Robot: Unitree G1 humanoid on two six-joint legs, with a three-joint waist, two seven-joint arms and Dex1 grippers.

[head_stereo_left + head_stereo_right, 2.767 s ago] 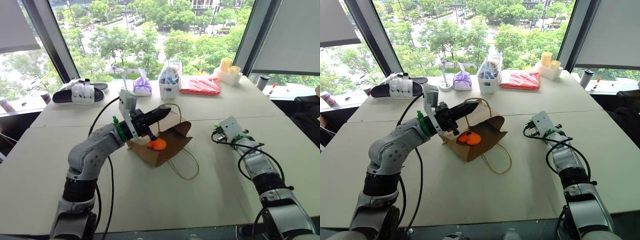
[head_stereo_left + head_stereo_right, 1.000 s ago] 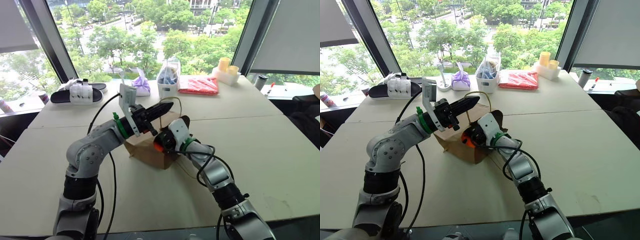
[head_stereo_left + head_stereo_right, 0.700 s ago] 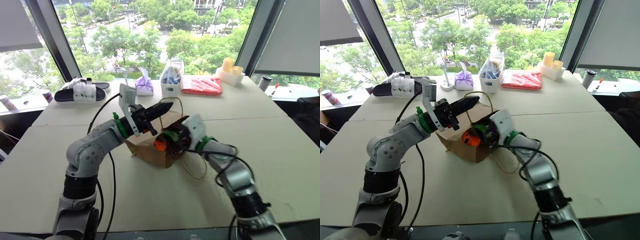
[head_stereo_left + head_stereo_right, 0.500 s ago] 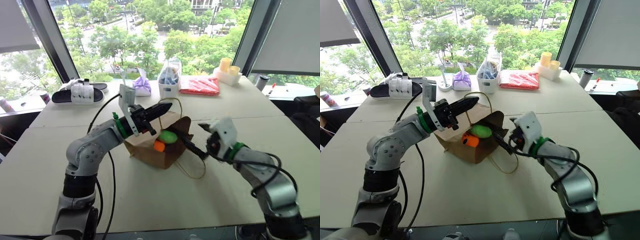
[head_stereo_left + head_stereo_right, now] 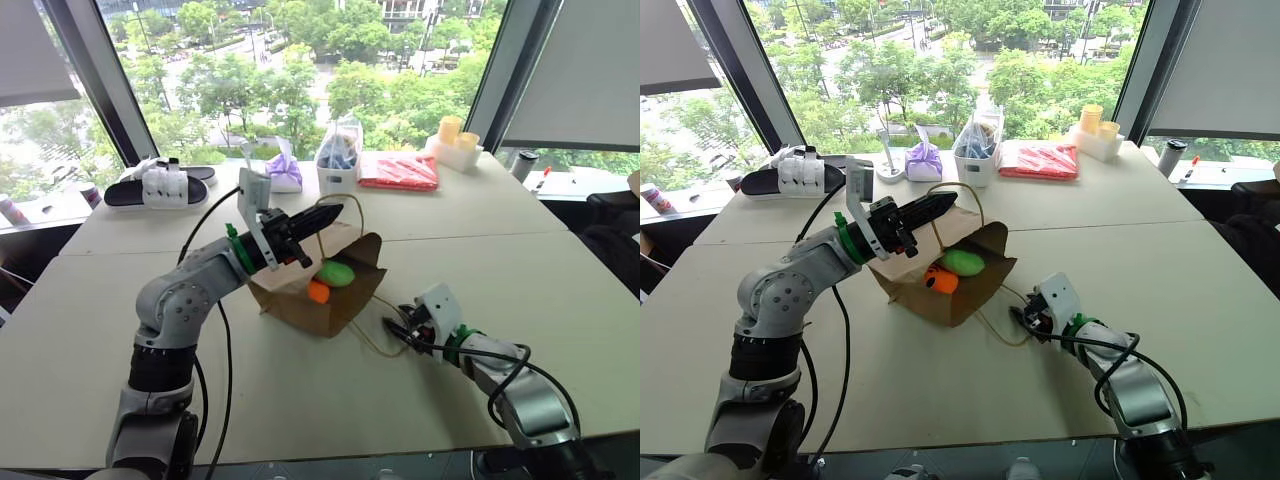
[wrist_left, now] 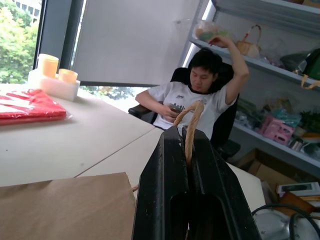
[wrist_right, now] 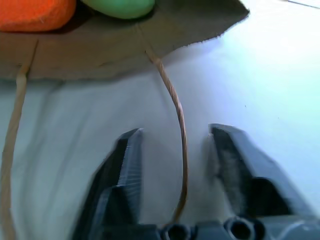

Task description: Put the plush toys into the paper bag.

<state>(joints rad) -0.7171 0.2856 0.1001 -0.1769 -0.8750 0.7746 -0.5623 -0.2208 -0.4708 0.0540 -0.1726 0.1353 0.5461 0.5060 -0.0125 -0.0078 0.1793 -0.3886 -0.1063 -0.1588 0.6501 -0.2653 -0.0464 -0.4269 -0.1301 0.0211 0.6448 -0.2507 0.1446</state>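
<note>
Compared with half a second earlier, the right gripper (image 5: 397, 331) has pulled back from the paper bag (image 5: 318, 292) and dropped low over the tabletop (image 5: 300, 400), toward its near right edge. Its 2 fingers are spread, holding nothing, with the bag's lower cord handle (image 7: 172, 107) lying on the table between them.

The brown bag lies on its side near the tabletop's middle, mouth facing the right gripper. Inside sit 2 plush toys: the green toy (image 5: 337, 273) above, the orange toy (image 5: 318, 292) just beside it.

The left gripper (image 5: 328, 216) is pressed together, pinching the upper cord handle (image 6: 190, 125) and lifting it.

The left wrist view alone shows a seated person (image 6: 200, 95) behind the table.
</note>
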